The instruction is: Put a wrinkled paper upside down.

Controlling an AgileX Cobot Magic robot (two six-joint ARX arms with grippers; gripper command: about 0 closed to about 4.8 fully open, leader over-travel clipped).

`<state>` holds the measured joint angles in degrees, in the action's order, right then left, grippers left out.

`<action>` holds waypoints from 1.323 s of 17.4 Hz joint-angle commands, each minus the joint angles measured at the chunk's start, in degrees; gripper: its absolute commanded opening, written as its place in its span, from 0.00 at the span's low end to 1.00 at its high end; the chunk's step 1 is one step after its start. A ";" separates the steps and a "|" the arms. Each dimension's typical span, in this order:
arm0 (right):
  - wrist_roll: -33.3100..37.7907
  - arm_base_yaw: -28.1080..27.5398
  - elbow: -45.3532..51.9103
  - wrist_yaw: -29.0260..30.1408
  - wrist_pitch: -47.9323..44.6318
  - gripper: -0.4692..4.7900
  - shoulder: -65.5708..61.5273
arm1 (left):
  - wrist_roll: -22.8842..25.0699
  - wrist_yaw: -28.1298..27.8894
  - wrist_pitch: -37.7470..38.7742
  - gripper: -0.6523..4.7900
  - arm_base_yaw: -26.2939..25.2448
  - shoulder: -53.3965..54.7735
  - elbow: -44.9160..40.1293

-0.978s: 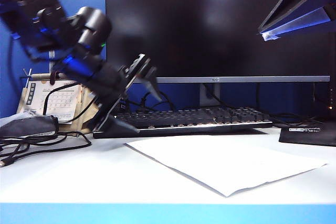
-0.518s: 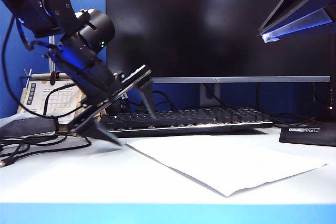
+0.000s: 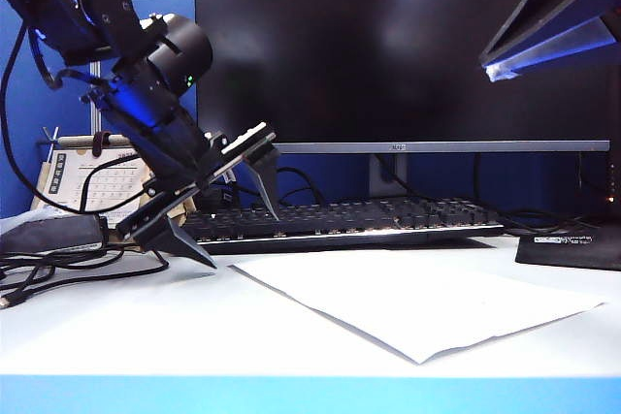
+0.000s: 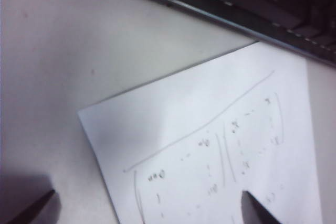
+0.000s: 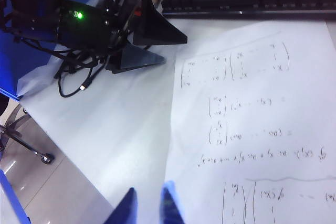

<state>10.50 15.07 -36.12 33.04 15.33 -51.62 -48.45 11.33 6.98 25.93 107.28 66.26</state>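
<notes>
Here the paper (image 3: 427, 302) lies flat on the surface (image 3: 146, 327), left gripper (image 3: 228, 215) released at its nine-o'clock corner, right gripper (image 5: 148, 203) part-closed, empty overhead; the thin sheet may slide, not lift.

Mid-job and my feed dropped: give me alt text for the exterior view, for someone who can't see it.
The left gripper, jaws wide open and angled down, hangs over the white table just off the far-left corner of the wrinkled paper, which lies flat in front of a black keyboard and dark monitor. The right gripper hangs high at the upper right, holding nothing.
</notes>
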 commanded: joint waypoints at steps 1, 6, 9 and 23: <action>-0.02 0.11 -0.37 0.39 0.28 0.22 0.15 | -0.50 0.04 -1.95 1.00 0.11 1.18 0.17; -0.04 0.09 -0.37 0.35 1.31 0.22 0.15 | -2.95 0.50 -5.97 1.00 0.24 3.19 0.20; -0.04 0.09 -0.37 0.26 1.11 0.22 0.15 | -3.69 0.35 -7.56 1.00 0.24 3.45 0.22; -0.02 0.09 -0.37 0.13 1.42 0.22 0.15 | -8.98 2.93 -16.87 0.64 3.61 8.00 0.28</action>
<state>10.50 15.07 -36.12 33.01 17.12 -51.59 -57.34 14.35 -10.48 29.50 115.02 66.78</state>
